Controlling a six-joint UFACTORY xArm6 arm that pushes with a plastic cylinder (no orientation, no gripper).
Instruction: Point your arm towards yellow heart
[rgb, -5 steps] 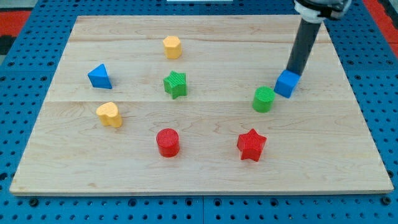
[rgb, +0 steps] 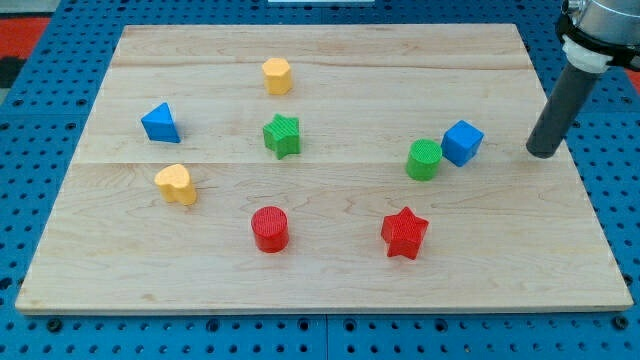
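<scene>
Though near the edge, my tip (rgb: 541, 154).

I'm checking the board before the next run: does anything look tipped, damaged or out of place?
Nothing stands out. All eight blocks sit flat on the wooden board, none stacked or over an edge. My tip rests at the view's right, apart from the blue cube, far from the yellow heart.

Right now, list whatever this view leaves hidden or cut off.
- Arm above the rod: cut off by the view's top-right edge; only part of the wrist and the rod down to my tip show.
- Far faces of each block, such as the yellow heart and blue cube: hidden by the blocks themselves.
- Board underside and the blue pegboard beneath: covered by the board.
</scene>
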